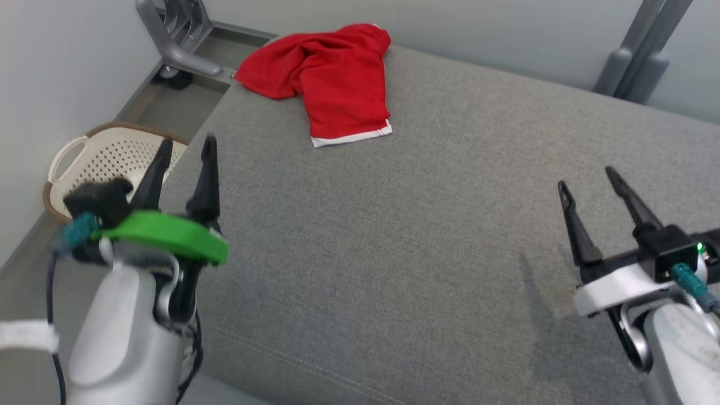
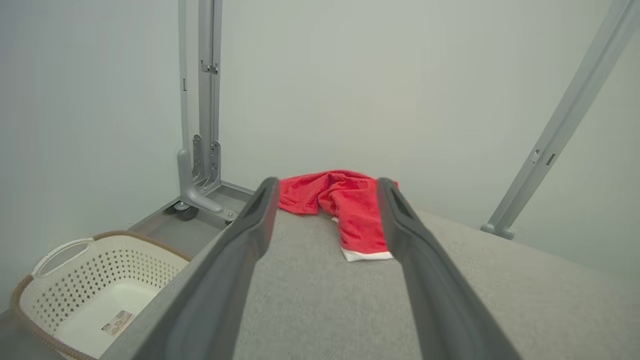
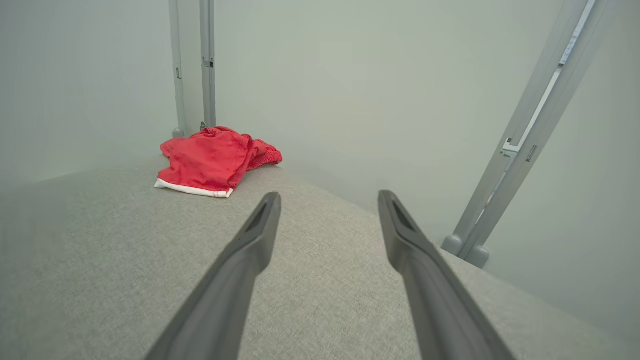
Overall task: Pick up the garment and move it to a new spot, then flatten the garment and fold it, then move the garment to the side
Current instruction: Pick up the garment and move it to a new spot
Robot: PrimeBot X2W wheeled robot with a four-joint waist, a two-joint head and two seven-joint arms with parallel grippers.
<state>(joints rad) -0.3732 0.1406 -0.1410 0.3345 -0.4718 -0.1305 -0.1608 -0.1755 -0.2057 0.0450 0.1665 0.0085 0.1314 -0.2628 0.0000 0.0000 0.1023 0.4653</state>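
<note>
Your left gripper (image 1: 187,142) and right gripper (image 1: 586,178) stand open and empty. The red garment (image 1: 332,79) lies crumpled at the far left corner of the grey padded surface (image 1: 422,253), well apart from the 2 grippers.

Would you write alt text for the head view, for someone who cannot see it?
A crumpled red garment lies at the far corner of a grey padded surface. The left gripper and right gripper hover open and empty in the foreground.
</note>
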